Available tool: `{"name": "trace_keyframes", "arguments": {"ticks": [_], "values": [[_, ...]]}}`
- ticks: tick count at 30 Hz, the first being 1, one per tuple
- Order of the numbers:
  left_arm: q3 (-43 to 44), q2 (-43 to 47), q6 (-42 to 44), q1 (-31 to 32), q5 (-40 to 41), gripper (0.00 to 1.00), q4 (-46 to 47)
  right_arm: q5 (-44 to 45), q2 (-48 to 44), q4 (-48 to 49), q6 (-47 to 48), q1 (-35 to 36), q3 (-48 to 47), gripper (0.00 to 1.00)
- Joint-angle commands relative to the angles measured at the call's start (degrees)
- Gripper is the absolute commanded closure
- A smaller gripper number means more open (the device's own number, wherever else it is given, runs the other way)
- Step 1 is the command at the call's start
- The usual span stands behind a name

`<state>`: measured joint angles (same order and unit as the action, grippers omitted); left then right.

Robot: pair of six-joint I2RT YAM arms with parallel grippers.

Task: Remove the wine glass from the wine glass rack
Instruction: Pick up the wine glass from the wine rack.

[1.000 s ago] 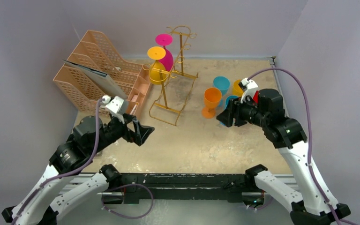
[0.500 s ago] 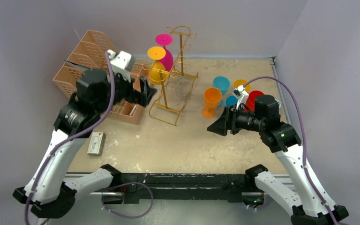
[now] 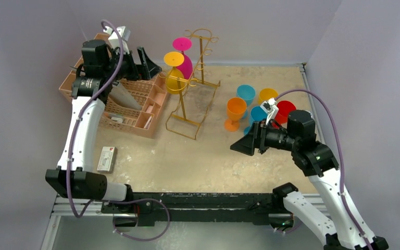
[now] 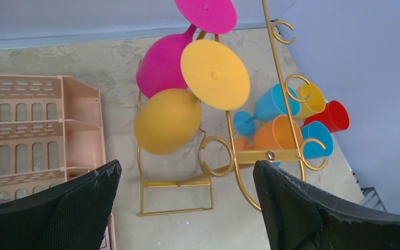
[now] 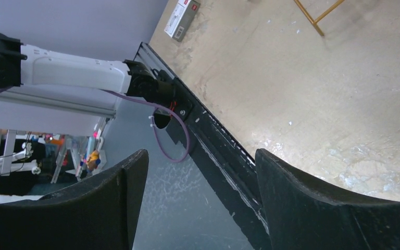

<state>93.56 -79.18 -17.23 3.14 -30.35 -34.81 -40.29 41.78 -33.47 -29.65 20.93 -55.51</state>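
A sandy beige table (image 3: 213, 156) with a worn, mottled top sits between pale grey walls. At its back left stands a peach plastic lattice file organizer (image 3: 135, 109). Just beside that, a tall thin gold wire wine glass rack (image 3: 182, 107) rests on its rectangular wire base. On the right, plastic goblets cluster upright: an orange goblet (image 3: 235, 111), a blue goblet (image 3: 246, 94), a yellow goblet (image 3: 267, 95), a red goblet (image 3: 284, 111) and a second blue goblet (image 3: 257, 114). A small flat white box (image 3: 106, 158) lies near the front left.

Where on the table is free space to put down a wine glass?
The bare tabletop in front of the wine glass rack, between the small box and the right gripper. Crowded: the cluster of cups right of the rack, the peach file organizer left.
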Motion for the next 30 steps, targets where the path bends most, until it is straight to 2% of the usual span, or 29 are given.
{"name": "trace_keyframes", "arguments": {"ticks": [1, 7, 12, 19, 21, 25, 30], "values": [[3.34, -2.69, -4.49, -1.95, -5.83, 0.05, 6.59, -1.58, -1.13, 1.17, -1.15, -0.10, 0.82, 0.23], [4.29, -8.78, -9.48, -2.36, -12.14, 0.09, 13.54, -1.98, 0.14, 1.41, -1.92, -0.10, 0.58, 0.22], [7.05, -13.08, -12.81, -2.48, -13.40, 0.14, 16.94, -2.67, 1.07, 2.59, -3.06, -0.10, 0.57, 0.22], [9.53, -19.07, -14.91, -2.50, -17.19, 0.31, 17.59, -2.59, 1.29, 3.01, -3.48, -0.10, 1.31, 0.23], [9.29, -19.71, -15.05, -2.44, -17.45, 0.39, 17.54, -2.58, 1.42, 2.97, -3.58, -0.10, 1.41, 0.22], [8.31, -20.43, -16.20, -2.48, -18.97, 0.45, 19.89, -2.55, 1.76, 3.00, -3.59, -0.05, 1.62, 0.23], [8.79, -21.24, -16.73, -2.48, -20.53, 0.60, 20.50, -2.75, 2.08, 3.29, -4.14, -0.09, 2.13, 0.23]]}}
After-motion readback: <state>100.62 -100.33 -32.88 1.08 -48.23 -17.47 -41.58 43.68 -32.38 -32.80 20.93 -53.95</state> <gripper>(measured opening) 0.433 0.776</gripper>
